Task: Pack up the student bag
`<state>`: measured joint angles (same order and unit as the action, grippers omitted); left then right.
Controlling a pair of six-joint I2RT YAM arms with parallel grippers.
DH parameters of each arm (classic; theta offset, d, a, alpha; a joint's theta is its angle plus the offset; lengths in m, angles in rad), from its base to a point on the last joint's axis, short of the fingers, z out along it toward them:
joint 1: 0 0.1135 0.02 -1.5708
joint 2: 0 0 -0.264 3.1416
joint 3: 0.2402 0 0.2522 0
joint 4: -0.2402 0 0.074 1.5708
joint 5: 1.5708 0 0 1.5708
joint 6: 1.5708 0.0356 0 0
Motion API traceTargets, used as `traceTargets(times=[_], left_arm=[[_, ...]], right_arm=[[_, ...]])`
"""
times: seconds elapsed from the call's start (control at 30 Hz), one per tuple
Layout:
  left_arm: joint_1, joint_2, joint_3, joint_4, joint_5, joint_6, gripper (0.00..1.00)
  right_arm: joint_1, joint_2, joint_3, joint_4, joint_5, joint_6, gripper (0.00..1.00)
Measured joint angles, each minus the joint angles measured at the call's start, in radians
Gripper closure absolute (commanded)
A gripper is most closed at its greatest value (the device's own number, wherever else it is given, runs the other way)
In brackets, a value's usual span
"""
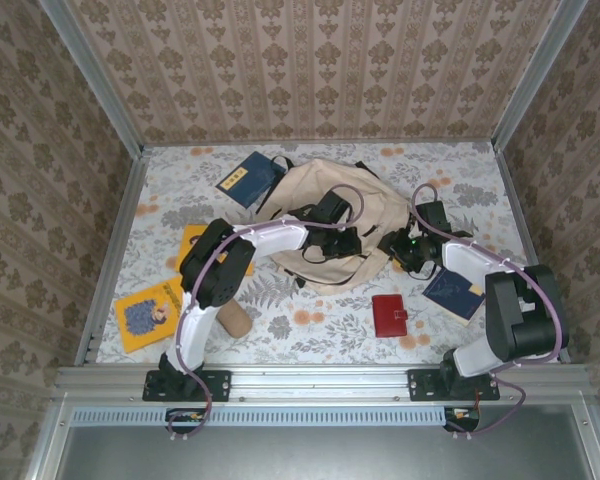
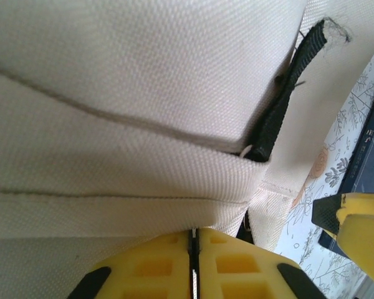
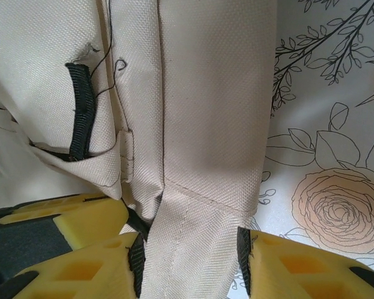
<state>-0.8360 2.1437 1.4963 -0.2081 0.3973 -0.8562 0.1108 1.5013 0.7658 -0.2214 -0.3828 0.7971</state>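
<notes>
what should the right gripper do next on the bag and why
Probably close the right gripper firmly on the fabric strip of the student bag: its jaws flank the strip, grip unclear, while the left gripper is shut at a fold.

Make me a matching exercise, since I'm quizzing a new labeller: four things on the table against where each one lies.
Things:
1. student bag
2. red wallet
3. yellow picture book
4. tan pouch

Places:
A. near left corner
B. right beside the left arm
C. centre, farther back
D. near side, right of centre

Pairs: 1-C, 2-D, 3-A, 4-B
</notes>
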Motion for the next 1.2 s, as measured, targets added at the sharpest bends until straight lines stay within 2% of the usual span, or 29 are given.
traceTargets(times=[0.17,0.33,0.43,0.6,0.73,0.8,0.97,1.2], left_arm=[[0.000,-0.047,-0.038,0.023,0.003,-0.005,1.00],[0.000,-0.105,-0.050,0.024,0.003,0.000,1.00],[0.000,-0.124,-0.050,0.023,0.001,0.012,1.00],[-0.001,-0.133,-0.062,0.021,-0.006,0.029,1.00],[-0.002,-0.133,-0.069,0.011,-0.016,0.040,1.00],[-0.002,-0.133,-0.069,0.006,-0.026,0.042,1.00],[-0.002,-0.137,-0.071,-0.054,-0.067,0.048,1.00],[-0.004,-0.223,-0.127,-0.145,-0.108,0.048,1.00]], right_arm=[[0.000,0.029,0.000,0.010,-0.003,0.000,0.52],[0.005,0.076,0.018,-0.003,0.007,0.003,0.34],[0.011,0.097,0.041,-0.011,0.016,0.000,0.34],[0.012,0.123,0.058,0.011,0.015,0.010,0.46],[0.012,0.156,0.063,0.056,0.004,0.029,0.68],[0.012,0.167,0.064,0.072,0.001,0.043,0.77],[0.013,0.168,0.064,0.101,0.005,0.063,0.86],[0.019,0.168,0.042,0.144,0.019,0.081,0.89]])
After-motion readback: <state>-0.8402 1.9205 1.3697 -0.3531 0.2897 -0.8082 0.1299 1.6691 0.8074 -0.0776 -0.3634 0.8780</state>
